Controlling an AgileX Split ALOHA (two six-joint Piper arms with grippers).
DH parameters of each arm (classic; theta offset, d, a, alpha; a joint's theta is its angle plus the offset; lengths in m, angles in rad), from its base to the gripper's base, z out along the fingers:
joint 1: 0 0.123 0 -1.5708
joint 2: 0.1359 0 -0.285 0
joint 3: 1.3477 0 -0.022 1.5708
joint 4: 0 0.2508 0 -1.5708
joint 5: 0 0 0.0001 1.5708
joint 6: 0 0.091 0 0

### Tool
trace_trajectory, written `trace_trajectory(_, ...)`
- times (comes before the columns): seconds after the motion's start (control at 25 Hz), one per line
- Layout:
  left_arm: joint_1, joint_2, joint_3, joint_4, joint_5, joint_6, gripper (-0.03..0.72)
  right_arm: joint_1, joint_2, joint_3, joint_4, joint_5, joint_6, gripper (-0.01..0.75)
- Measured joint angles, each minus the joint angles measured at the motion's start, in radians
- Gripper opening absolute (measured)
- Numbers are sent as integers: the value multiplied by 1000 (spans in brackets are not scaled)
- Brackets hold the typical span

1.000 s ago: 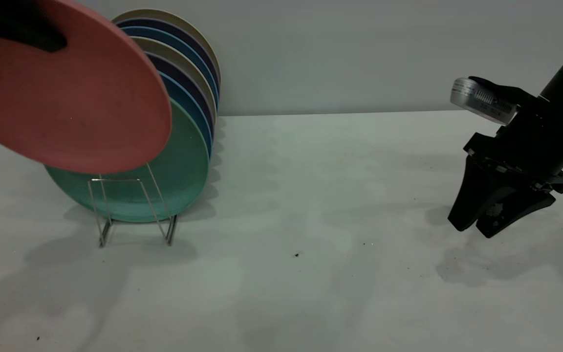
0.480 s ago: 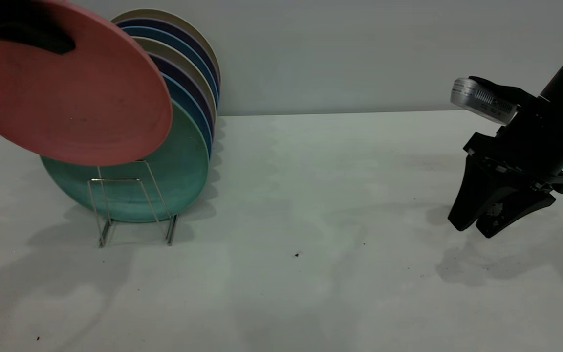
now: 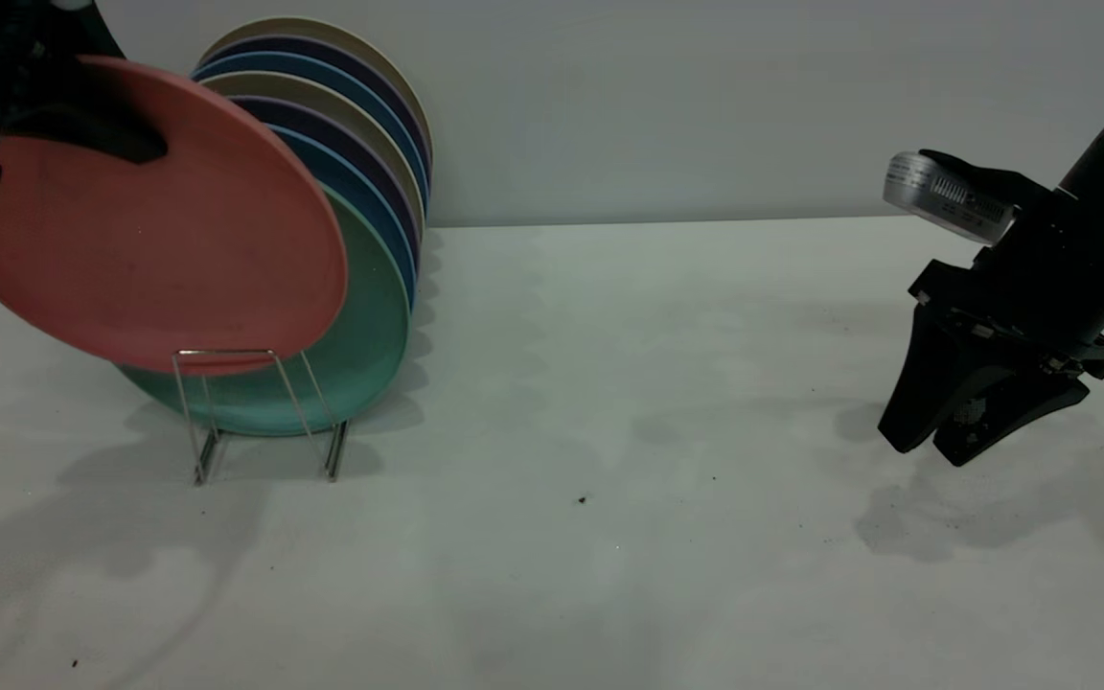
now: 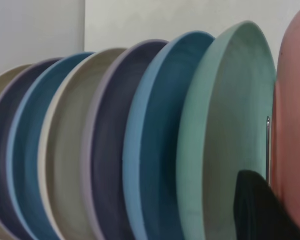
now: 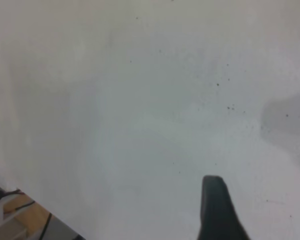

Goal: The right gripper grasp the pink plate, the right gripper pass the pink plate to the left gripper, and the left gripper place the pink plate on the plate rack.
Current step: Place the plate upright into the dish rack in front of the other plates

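My left gripper (image 3: 116,144) at the upper left is shut on the top rim of the pink plate (image 3: 149,240). It holds the plate tilted, just in front of the teal-green plate (image 3: 370,316). The pink plate's lower edge sits behind the top bar of the front loop of the plate rack (image 3: 226,402). In the left wrist view one black finger (image 4: 260,210) lies against the pink plate (image 4: 295,125), with a rack wire (image 4: 268,150) and the teal-green plate (image 4: 225,125) beside it. My right gripper (image 3: 931,446) hangs open and empty at the far right, just above the table.
Several more plates, blue, dark purple and beige, stand in the rack behind the teal-green one (image 3: 351,105). The white table (image 3: 609,431) stretches between the rack and the right arm. A grey wall stands behind.
The left gripper has lowered the pink plate and moved it slightly right. Its lower edge has come down to the rack's front loop. The right arm has not moved.
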Motion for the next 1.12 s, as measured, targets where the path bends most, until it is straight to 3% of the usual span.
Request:
trace_trajectory(0.68,0,105,-6,-32,-17,-1,130,0,0,0,0,0,0,463)
trace_trajectory(0.8,0,105,-6,-34,-8,-1,196,0,0,0,0,0,0,463)
trace_trajectory(1.0,0,105,-7,-34,-2,-2,391,0,0,0,-2,0,0,463)
trace_trajectory(1.12,0,104,-7,-34,-1,-2,456,0,0,0,-11,0,6,463)
